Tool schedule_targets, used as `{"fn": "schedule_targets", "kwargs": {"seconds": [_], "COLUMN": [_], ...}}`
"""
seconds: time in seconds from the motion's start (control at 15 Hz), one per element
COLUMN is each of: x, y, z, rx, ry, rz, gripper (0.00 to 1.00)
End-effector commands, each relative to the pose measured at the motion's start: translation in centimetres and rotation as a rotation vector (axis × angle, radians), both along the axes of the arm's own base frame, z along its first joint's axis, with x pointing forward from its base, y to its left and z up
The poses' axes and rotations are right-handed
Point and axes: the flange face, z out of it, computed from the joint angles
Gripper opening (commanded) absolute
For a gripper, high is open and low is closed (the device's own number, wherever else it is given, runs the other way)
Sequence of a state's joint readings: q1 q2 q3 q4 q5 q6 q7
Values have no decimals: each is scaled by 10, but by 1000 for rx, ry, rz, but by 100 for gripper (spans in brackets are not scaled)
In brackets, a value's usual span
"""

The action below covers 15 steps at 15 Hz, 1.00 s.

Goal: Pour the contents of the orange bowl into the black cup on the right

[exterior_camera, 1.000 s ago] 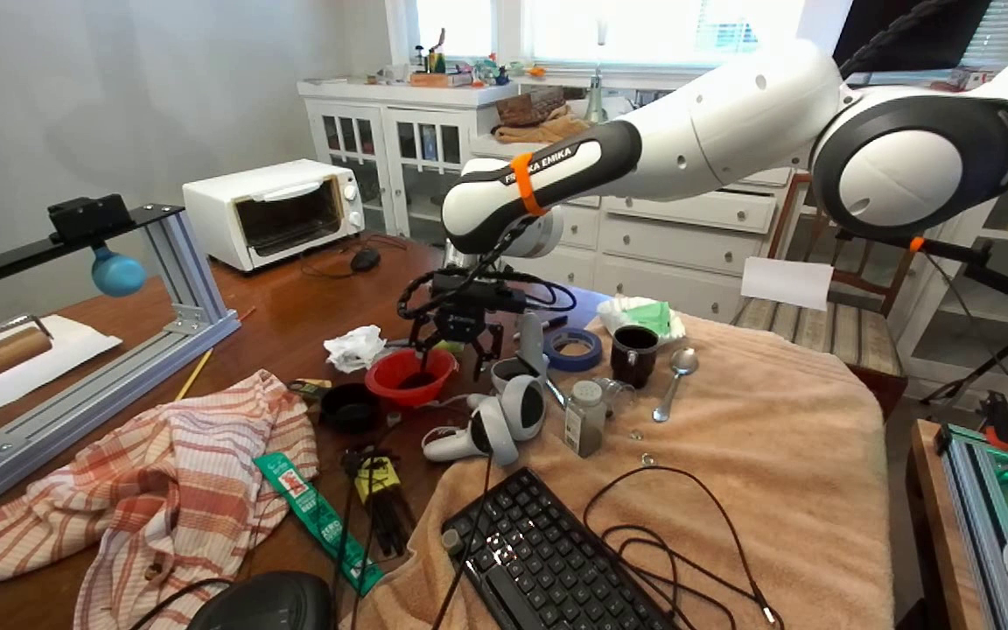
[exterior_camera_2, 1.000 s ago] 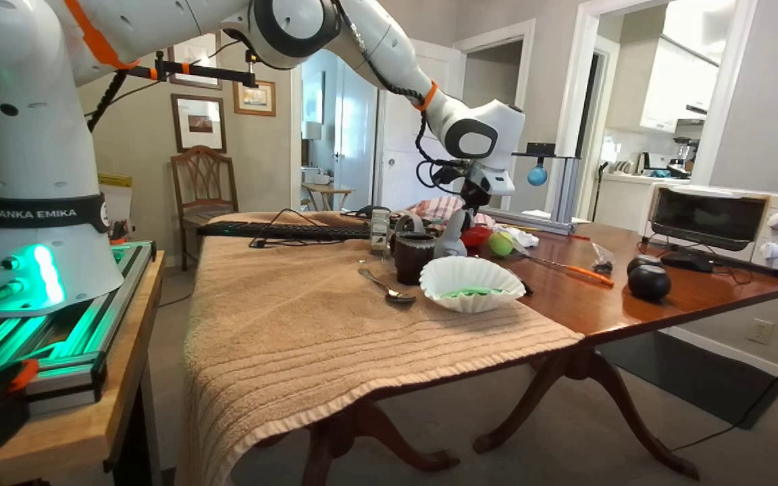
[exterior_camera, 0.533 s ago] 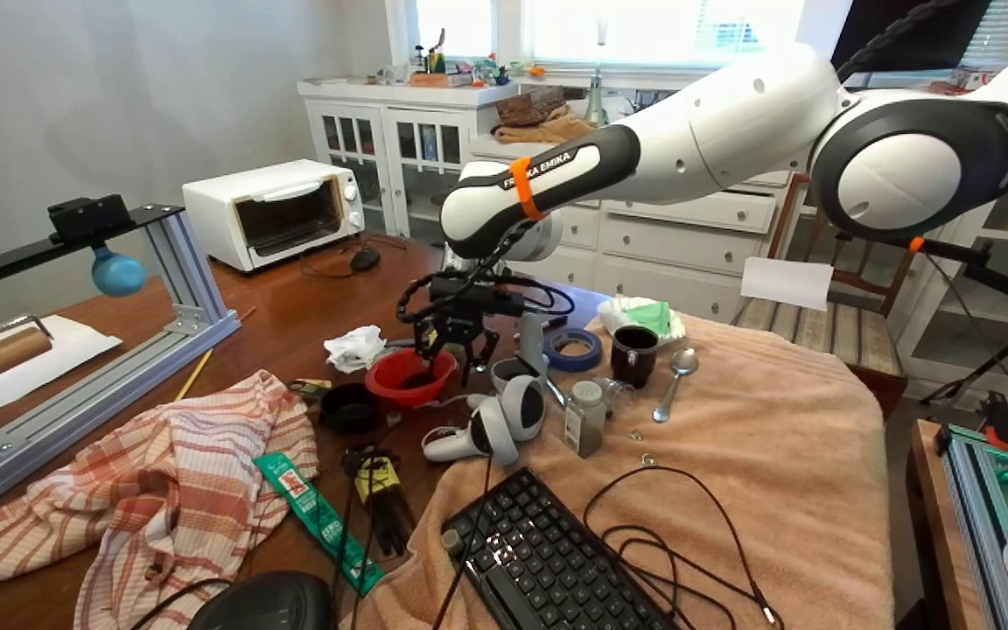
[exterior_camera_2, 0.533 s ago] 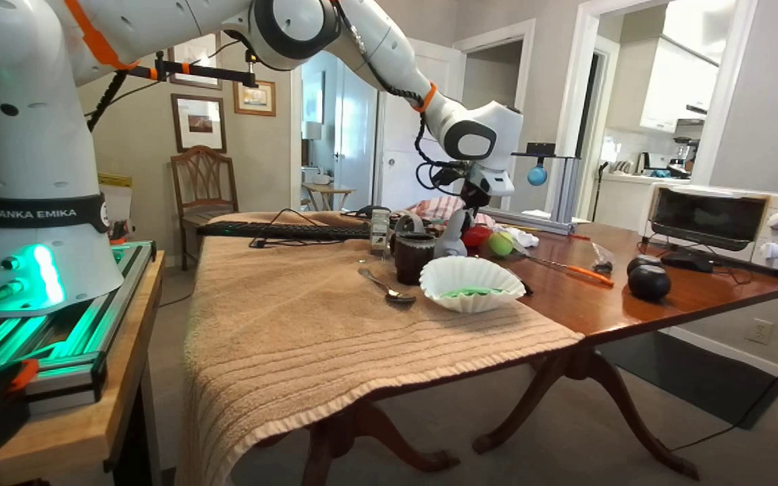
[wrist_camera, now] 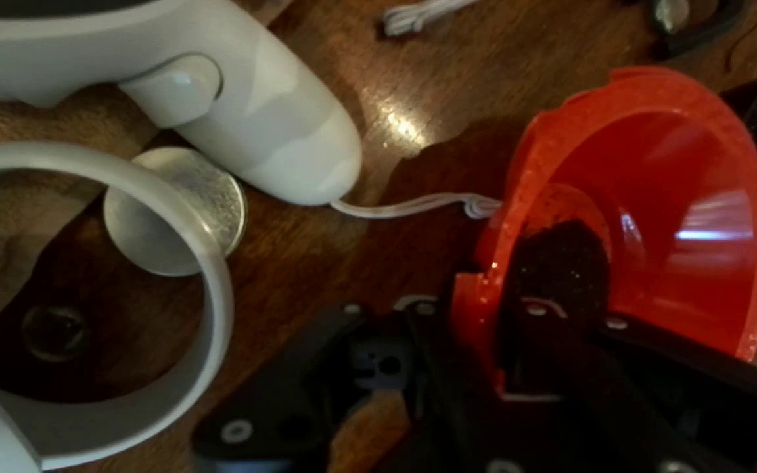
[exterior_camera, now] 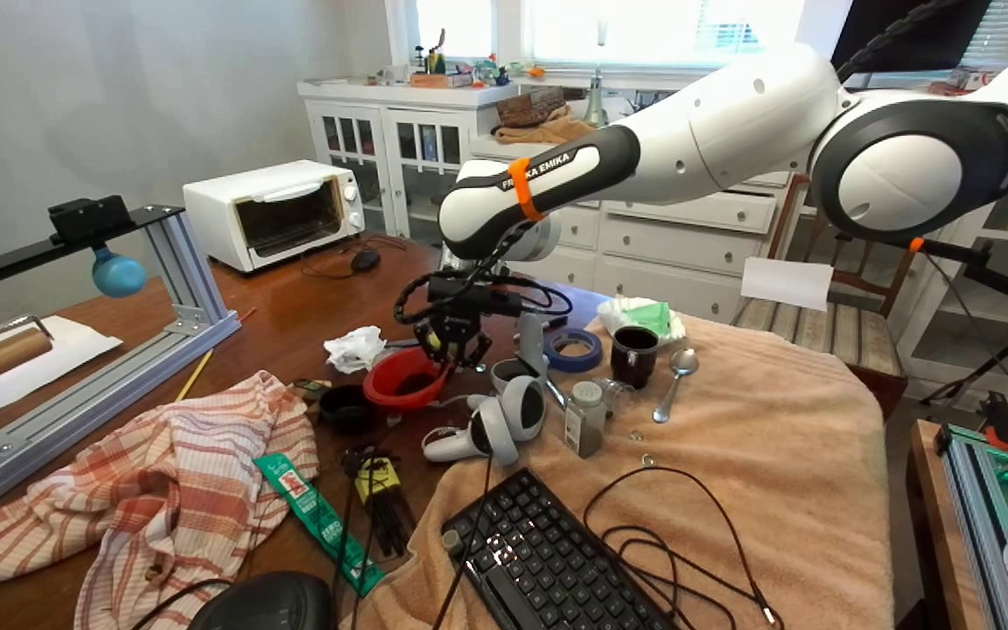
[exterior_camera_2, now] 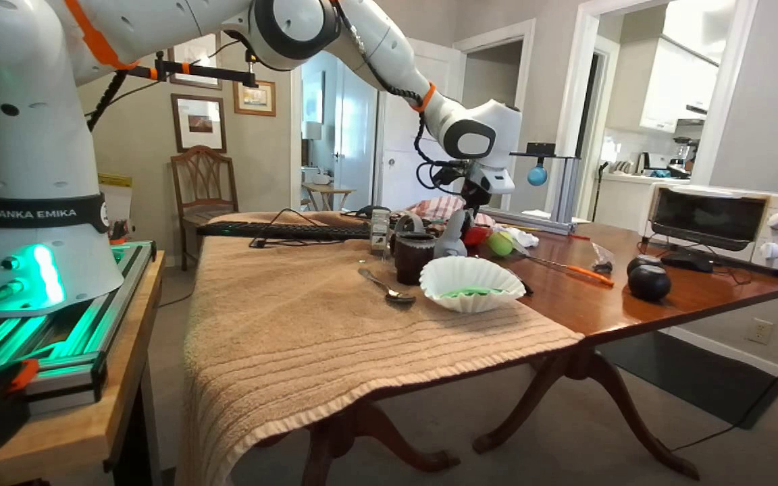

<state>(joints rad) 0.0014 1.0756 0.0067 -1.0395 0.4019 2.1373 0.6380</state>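
The orange bowl, red-orange and round, has dark grounds at its bottom. My gripper is shut on the bowl's near rim, one finger inside and one outside. In an exterior view the bowl seems slightly tilted, its side by my gripper higher; whether it touches the table I cannot tell. Only a red sliver of the bowl shows behind a grey controller in an exterior view. The black cup stands upright on the towel, well apart from the gripper; the cup has a jagged-looking rim.
White controllers lie between bowl and black cup, with blue tape and a shaker nearby. Another small black cup sits against the bowl's side. A paper filter and tennis ball stand close by.
The fingers have come together onto the rim of the orange bowl. The bowl has shifted and tipped slightly, its gripped side up. The arm has barely moved.
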Motion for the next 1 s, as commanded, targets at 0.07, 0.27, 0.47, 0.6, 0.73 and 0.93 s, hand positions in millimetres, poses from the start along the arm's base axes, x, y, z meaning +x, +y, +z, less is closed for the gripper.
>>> {"fn": "schedule_targets", "kwargs": {"seconds": [0.07,0.27,0.47,0.6,0.73,0.93], "x": [1,0,0,-1,-3,-7], "y": [5,12,21,27,31,31], "z": [3,15,29,37,45,53], "rx": [-44,-90,-111,-120,-111,-67], "ry": [-18,-47,-108,-143,-178,-222], "rz": [13,33,63,73,88,105], "gripper": [2,2,2,2,2,2]}}
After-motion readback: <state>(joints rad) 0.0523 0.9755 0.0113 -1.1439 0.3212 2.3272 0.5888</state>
